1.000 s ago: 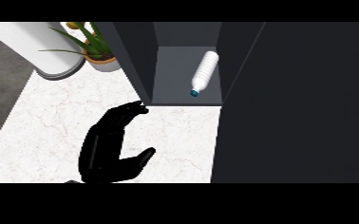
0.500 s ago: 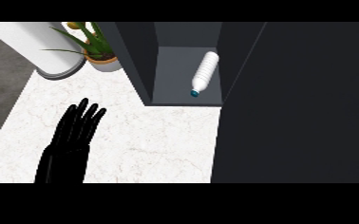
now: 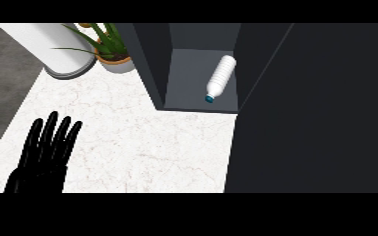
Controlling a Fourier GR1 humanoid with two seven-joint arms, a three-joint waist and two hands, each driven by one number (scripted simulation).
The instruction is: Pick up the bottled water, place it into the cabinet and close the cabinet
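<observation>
One head view looks steeply down onto the counter (image 3: 148, 140).

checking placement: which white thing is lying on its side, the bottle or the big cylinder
The bottled water, lying in the open cabinet with its blue cap toward the front. The white cylinder stands upright on the counter.

White bottled water (image 3: 220, 76), teal cap; white-marbled counter (image 3: 148, 140)

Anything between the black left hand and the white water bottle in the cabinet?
Head view: bare white marble counter, then the dark cabinet's left wall, between left hand and bottle.
</observation>
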